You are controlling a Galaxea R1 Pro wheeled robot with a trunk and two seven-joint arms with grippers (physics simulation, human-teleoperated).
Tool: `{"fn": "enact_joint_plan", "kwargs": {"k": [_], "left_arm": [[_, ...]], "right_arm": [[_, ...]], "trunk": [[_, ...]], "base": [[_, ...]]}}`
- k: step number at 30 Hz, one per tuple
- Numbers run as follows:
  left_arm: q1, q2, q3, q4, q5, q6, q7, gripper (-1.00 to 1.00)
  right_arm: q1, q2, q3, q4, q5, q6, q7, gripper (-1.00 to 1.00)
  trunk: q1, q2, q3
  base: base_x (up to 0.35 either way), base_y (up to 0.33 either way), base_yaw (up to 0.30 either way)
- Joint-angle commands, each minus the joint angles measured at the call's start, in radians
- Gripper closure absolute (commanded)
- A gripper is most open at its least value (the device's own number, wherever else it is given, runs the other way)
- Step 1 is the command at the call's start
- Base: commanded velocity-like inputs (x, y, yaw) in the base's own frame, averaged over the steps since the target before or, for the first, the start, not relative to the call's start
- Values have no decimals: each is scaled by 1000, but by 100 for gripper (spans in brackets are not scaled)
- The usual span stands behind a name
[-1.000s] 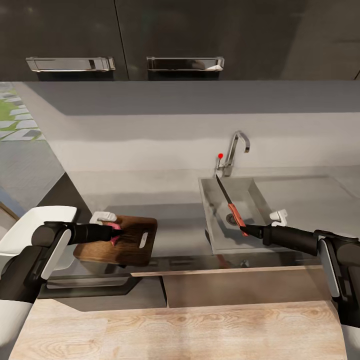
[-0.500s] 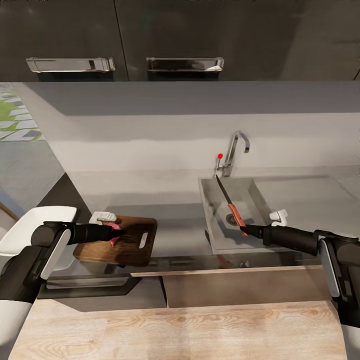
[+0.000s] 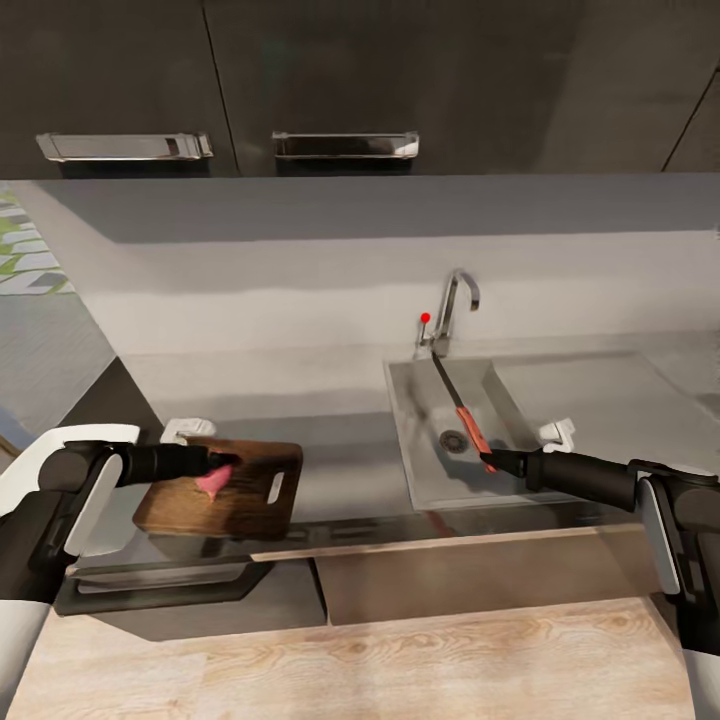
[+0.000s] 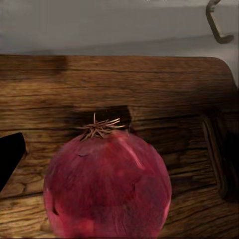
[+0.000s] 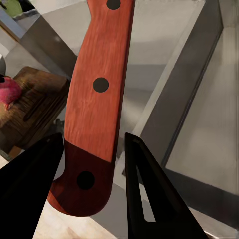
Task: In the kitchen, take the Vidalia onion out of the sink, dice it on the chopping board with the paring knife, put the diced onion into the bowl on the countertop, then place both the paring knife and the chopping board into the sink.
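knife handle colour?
Reddish-brown wood with dark rivets, on the paring knife; clearest in the right wrist view.

The chopping board [image 3: 225, 490] lay on the counter [image 3: 340, 455] to the left of the sink [image 3: 420, 440], with the onion [image 3: 210, 483] resting on it near its left end and the left gripper [image 3: 222, 463] at the onion. The paring knife [image 3: 462, 412] hung over the sink basin, its handle end between the jaws of the right gripper [image 3: 492, 462] at the basin's front right and its blade pointing back toward the tap [image 3: 450, 305], which stood behind the sink.
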Motion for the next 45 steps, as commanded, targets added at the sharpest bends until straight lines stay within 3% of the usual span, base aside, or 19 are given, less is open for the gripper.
{"fn": "enact_joint_plan", "kwargs": {"k": [1,3,4,6,7,9,11,13,14,15,16,18,20,22,34,36,37,40,45], "left_arm": [[-1,5,0,-1,1,6,-2,-100],[0,13,26,-1,2,9,-2,-100],[-1,16,82,-1,4,10,-5,-100],[0,17,127,-3,9,12,-9,-100],[0,18,174,-8,22,15,-13,-100],[0,17,215,-12,40,16,-25,-100],[4,18,249,-17,65,17,-52,-100],[29,18,299,-55,109,14,-136,-100],[50,19,324,-86,130,12,-209,-100],[87,23,353,-131,154,6,-372,-100],[98,25,359,-142,159,0,-440,-100],[147,41,379,-172,159,-119,-901,-100],[160,46,383,-176,155,-187,-1014,-100],[171,50,385,-177,148,-214,-1082,-100],[176,49,384,-171,130,-221,-1082,-100],[176,48,383,-170,108,-220,-1082,-100],[176,47,381,-170,70,-219,-1082,-100],[176,44,378,-169,17,-219,-1082,-100],[176,33,373,-166,-21,-219,-1082,-100]], "right_arm": [[-1,0,0,0,-3,8,1,100],[-1,0,0,0,-3,8,1,100],[-1,0,0,0,-3,8,1,100],[-1,0,0,0,-3,8,1,100],[-1,-1,0,0,-3,8,1,100],[-1,-2,0,0,-3,8,1,100],[-1,-2,0,0,-3,8,2,100],[-1,-2,0,0,-3,8,2,100],[-1,-2,1,0,-3,8,3,100],[-1,-2,1,0,-3,8,3,100],[-1,-2,1,0,-3,8,3,100],[-1,-1,2,0,-3,7,5,100],[-1,-1,3,0,-3,7,6,100],[-1,1,8,0,-2,7,6,100],[-1,0,8,-1,1,5,2,100],[-1,-2,6,-1,1,5,2,100],[-1,-5,2,0,1,6,2,100],[-2,-8,-17,1,0,6,5,100],[-2,-10,-56,0,0,6,10,100]], "trunk": [[1,-2,0],[1,-2,3],[1,-2,5],[1,-2,8],[1,-2,10],[1,-2,13],[1,-2,16],[1,-2,20],[1,-2,21],[1,-2,23],[1,-2,25],[1,-2,28],[1,-2,31],[1,-2,32],[1,-2,33],[1,-2,33],[1,-2,33],[1,-2,35],[1,-2,40]], "base": [[0,0,-98],[0,0,-90],[0,0,-82],[0,0,-80],[0,0,-79],[0,0,-78],[0,0,-78],[0,0,-77],[0,0,-77],[0,0,-77],[0,0,-76],[-8,5,-44],[-52,79,-8],[-129,219,135],[-215,290,280],[-204,305,293],[-188,312,234],[-178,316,103],[-170,320,-134]]}}
